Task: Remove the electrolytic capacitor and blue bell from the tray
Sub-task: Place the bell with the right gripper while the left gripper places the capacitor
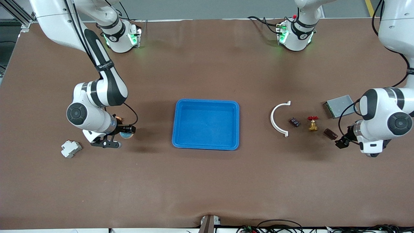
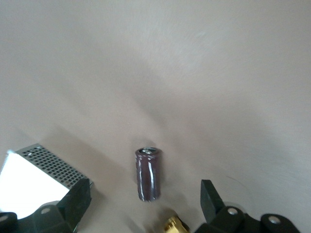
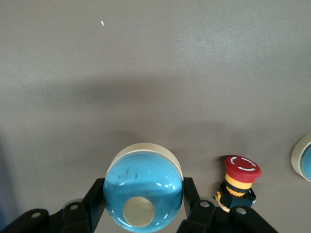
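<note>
While my left gripper (image 2: pixel 146 204) stands released over the electrolytic capacitor (image 2: pixel 147 174), lower right of the front view, my right gripper (image 3: pixel 143 206) clenches the blue bell (image 3: pixel 143 187) lower left, clear of the tray (image 1: pixel 206 147).

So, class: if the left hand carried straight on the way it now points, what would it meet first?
Probably the capacitor, lying on the table between the left hand's open fingers; depth is unclear.

Tray (image 1: pixel 206 145): mid-desk.
Capacitor (image 1: pixel 330 133): on desk, toward the left arm's end, beside valve (image 1: pixel 312 123).
Bell (image 1: pixel 125 135): toward the right arm's end, near breaker (image 1: pixel 71 149).
</note>
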`<state>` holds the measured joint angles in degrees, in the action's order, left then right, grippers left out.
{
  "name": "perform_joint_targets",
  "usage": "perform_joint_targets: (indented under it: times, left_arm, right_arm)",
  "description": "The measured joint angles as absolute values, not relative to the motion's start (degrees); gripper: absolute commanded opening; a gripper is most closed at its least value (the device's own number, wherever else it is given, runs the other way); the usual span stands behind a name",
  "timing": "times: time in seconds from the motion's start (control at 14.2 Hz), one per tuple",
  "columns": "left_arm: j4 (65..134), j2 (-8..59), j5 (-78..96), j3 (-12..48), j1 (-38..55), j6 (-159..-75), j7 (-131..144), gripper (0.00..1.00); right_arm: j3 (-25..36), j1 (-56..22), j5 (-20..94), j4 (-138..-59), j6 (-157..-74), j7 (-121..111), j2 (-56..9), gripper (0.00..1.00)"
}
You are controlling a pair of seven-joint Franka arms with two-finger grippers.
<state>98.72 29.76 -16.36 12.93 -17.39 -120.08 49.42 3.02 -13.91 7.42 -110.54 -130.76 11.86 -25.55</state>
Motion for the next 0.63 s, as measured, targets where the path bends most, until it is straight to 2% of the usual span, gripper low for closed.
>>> perform_joint_targets:
  times: [0.28,0.63]
  left_arm:
    - [89.35,28.61,-16.46,15.38,-17.29,-110.62,47.12,1.00]
    - [81.62,27.45,-16.52,16.13,-17.62,-107.69,33.83,1.00]
  right_arm:
    - [2.94,-13.92,7.42,-113.01,-134.49,11.83,-25.49,0.27]
    - [2.86,-13.98,7.41,-114.93,-137.54,11.74,-25.49,0.27]
